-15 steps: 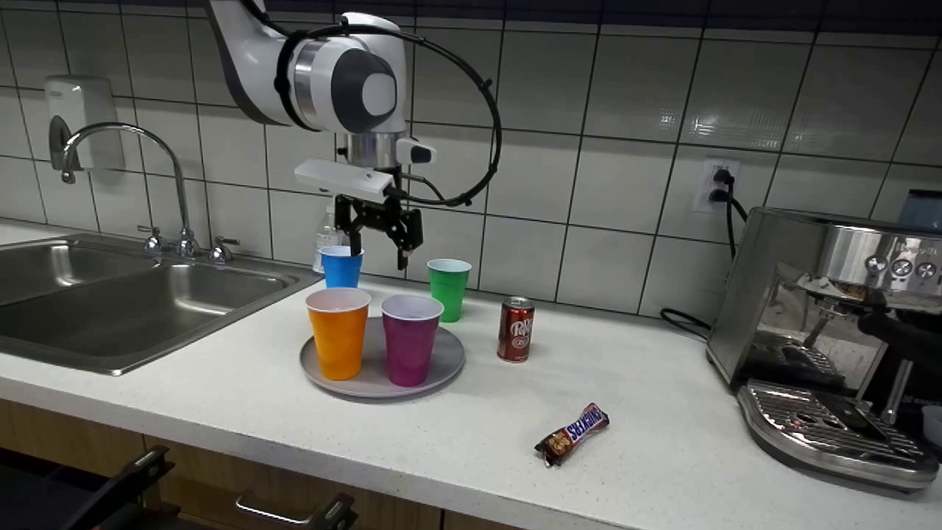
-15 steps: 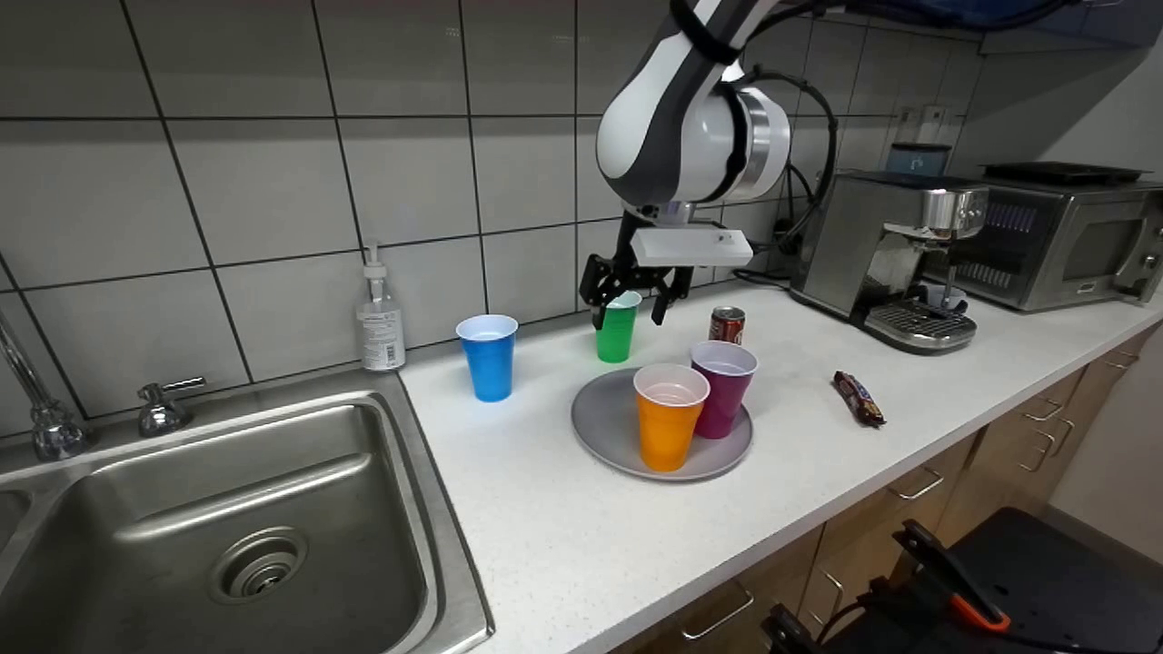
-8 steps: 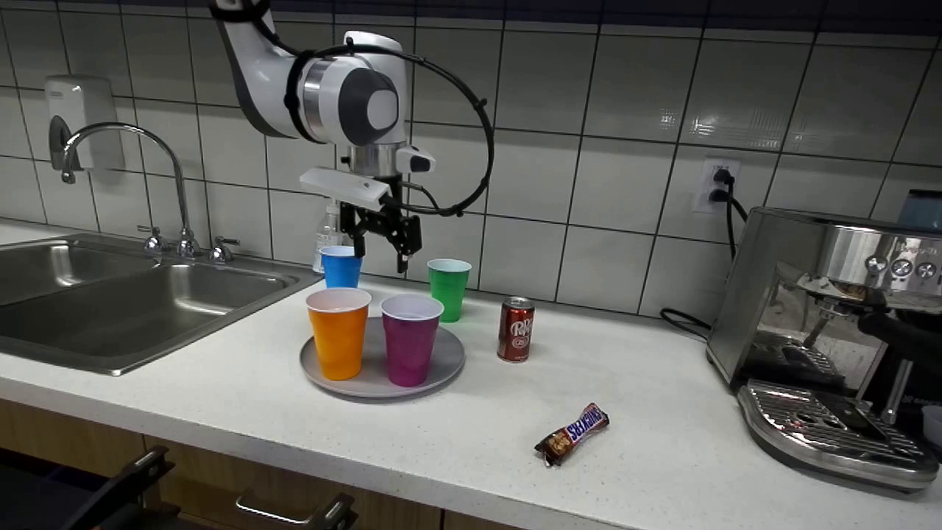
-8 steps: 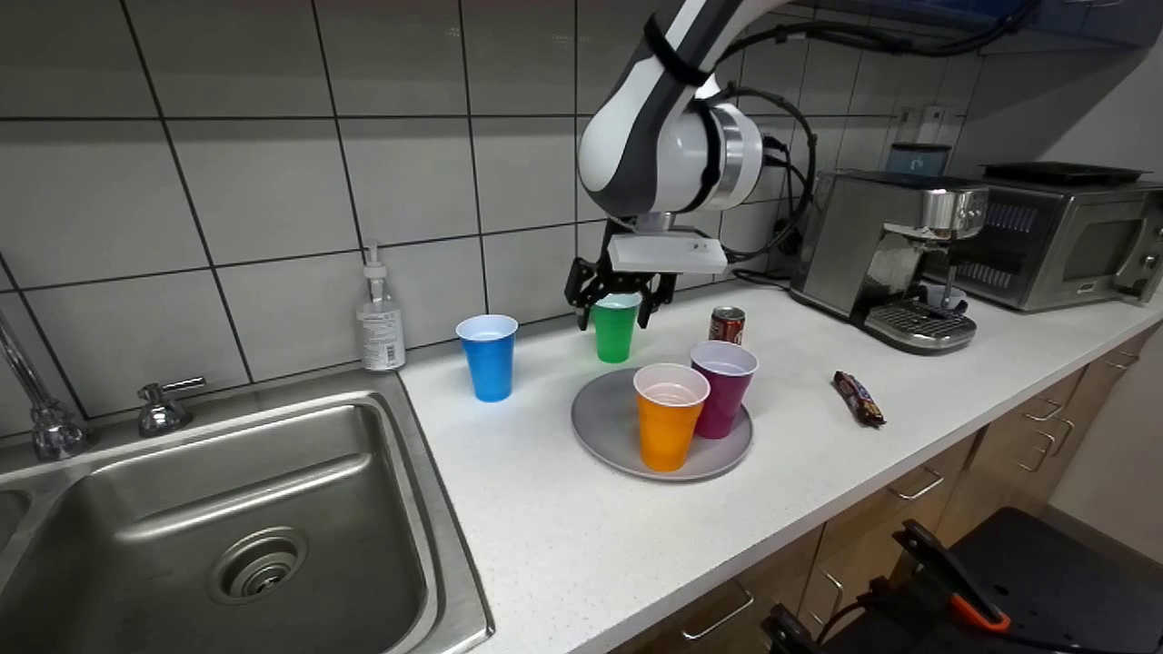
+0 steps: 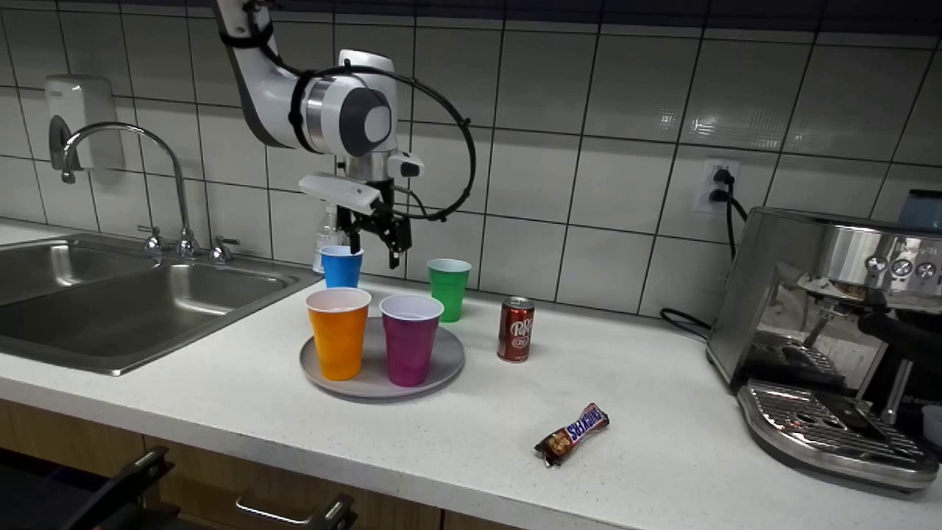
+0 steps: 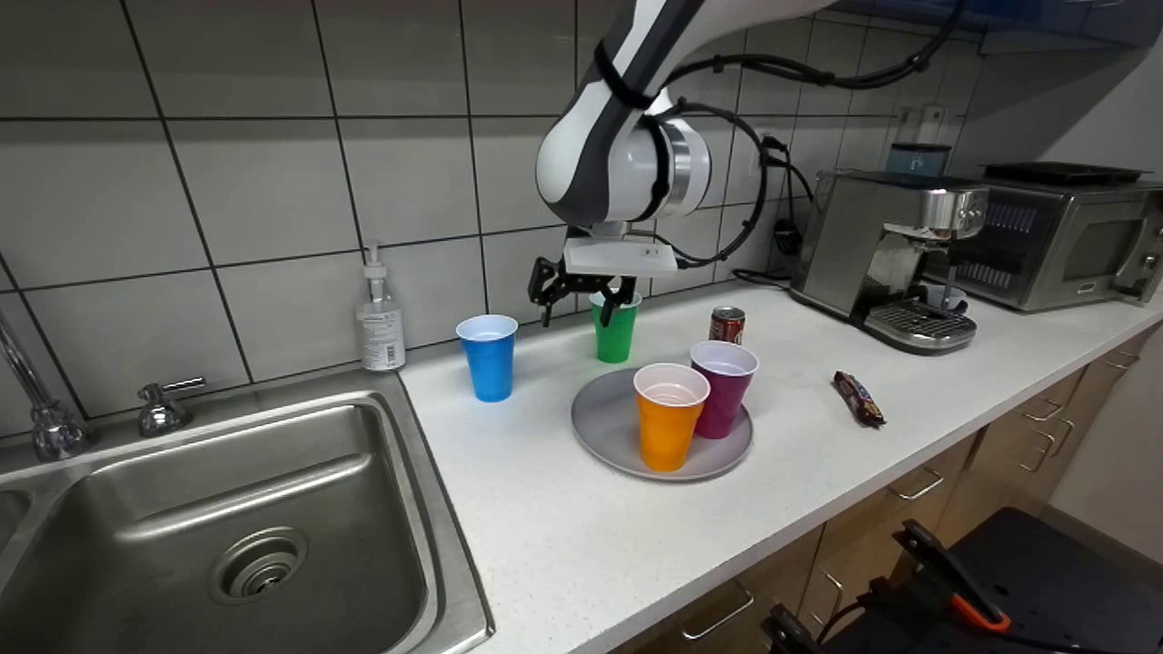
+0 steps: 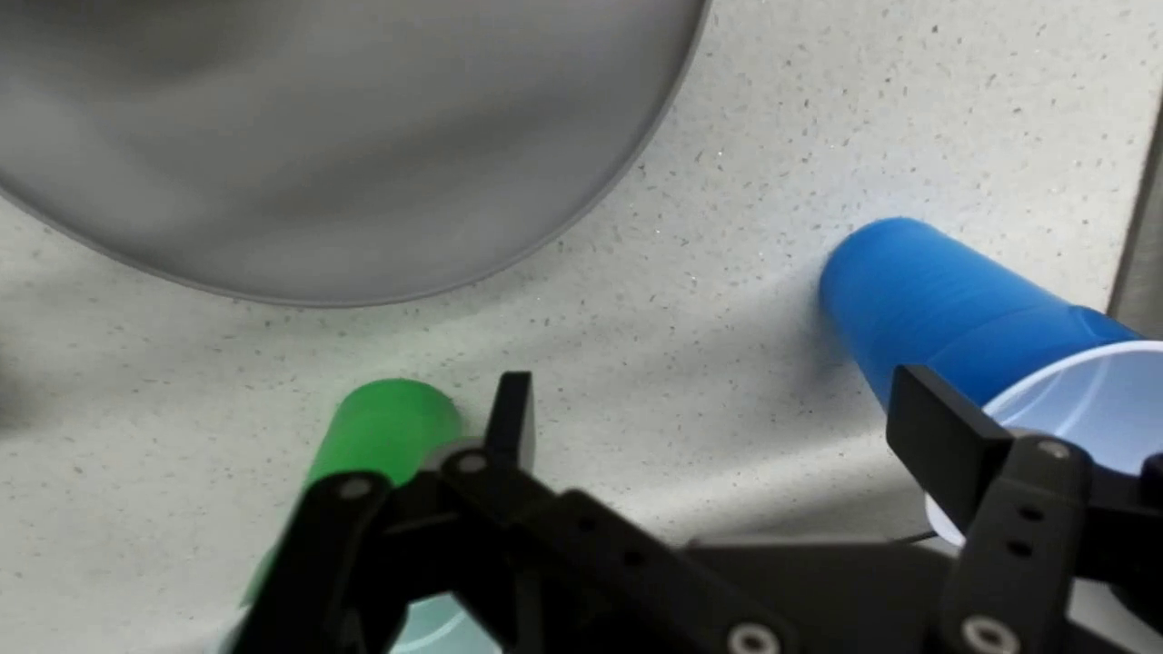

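My gripper (image 5: pixel 374 255) is open and empty above the back of the counter, pointing down; it also shows so in an exterior view (image 6: pixel 576 318) and in the wrist view (image 7: pixel 713 400). It hangs between a blue cup (image 6: pixel 492 363) and a green cup (image 6: pixel 618 338), both upright. In the wrist view, one finger overlaps the blue cup (image 7: pixel 936 300) and the other is beside the green cup (image 7: pixel 391 427); contact with either is not apparent. An orange cup (image 5: pixel 338 338) and a purple cup (image 5: pixel 409 346) stand on a grey plate (image 5: pixel 450 366) in front of the gripper.
A Dr Pepper can (image 5: pixel 515 331) and a Snickers bar (image 5: pixel 574 434) are on the counter. A coffee machine (image 6: pixel 890 254) and a toaster oven (image 6: pixel 1072 236) stand farther along. A soap bottle (image 6: pixel 380 327) stands behind the sink (image 6: pixel 427 509). The tiled wall (image 5: pixel 559 177) is close behind.
My arm and open gripper have shifted left in one exterior view, toward the blue cup, with the arm also a little lower. The cups, plate, can and bar have not moved.
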`<action>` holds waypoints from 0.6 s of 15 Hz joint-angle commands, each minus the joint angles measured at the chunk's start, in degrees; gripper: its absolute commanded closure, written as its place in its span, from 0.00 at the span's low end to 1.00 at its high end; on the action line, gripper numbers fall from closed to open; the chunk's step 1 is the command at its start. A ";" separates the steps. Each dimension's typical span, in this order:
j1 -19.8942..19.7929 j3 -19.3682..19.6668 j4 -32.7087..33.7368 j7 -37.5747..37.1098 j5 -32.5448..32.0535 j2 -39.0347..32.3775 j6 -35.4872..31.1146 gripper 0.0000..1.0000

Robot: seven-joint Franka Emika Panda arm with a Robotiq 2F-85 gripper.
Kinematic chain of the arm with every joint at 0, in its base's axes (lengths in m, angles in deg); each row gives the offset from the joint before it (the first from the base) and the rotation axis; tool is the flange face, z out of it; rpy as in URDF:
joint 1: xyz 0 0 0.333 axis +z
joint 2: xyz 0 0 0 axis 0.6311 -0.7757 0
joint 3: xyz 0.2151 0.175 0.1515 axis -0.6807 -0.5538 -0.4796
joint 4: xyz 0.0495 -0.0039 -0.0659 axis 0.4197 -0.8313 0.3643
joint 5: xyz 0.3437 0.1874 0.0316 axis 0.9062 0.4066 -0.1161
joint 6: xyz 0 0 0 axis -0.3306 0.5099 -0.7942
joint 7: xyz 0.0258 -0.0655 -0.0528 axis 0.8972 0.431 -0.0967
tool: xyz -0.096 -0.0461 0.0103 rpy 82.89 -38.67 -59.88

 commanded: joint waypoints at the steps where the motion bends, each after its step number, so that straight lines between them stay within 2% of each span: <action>1: 1.52 -0.26 5.48 -2.93 -0.07 -3.97 -0.10 0.00; 9: 3.74 0.89 9.54 -6.08 -0.45 -7.14 -0.11 0.00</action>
